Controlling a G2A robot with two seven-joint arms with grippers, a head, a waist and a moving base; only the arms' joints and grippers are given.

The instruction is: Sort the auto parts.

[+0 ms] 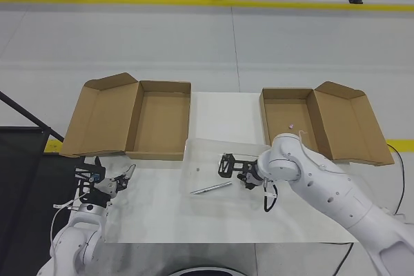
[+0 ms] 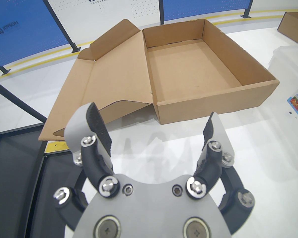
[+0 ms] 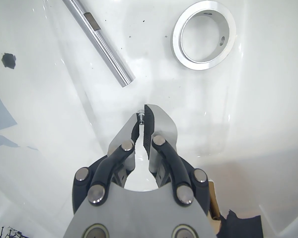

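Fingers (image 3: 149, 125) on your right gripper (image 3: 142, 115) are pinched almost together around a small screw (image 3: 140, 120), which is held at the very tips. That arm comes in from the table's (image 1: 159, 207) front right and bends across to the clear tray (image 1: 193, 143) at the table's middle, with the gripper inside the tray and pointing mostly straight down. You can see that the screw is short, silver and shiny, and much smaller than the pads holding it. Near the tips a steel rod (image 3: 94, 33) lies flat and slanted on the tray floor, with a flat notch and two small holes along it. A broad metal ring (image 3: 203, 34) lies flat well apart from the rod, with holes drilled through its wall. Your left gripper (image 2: 154, 127) is held level at the middle of the table's left edge, its fingers spread wide with nothing between them. It faces the left box (image 2: 201, 75), which stands open at the far left edge. The right box (image 1: 290, 121) stands open at the far right edge.
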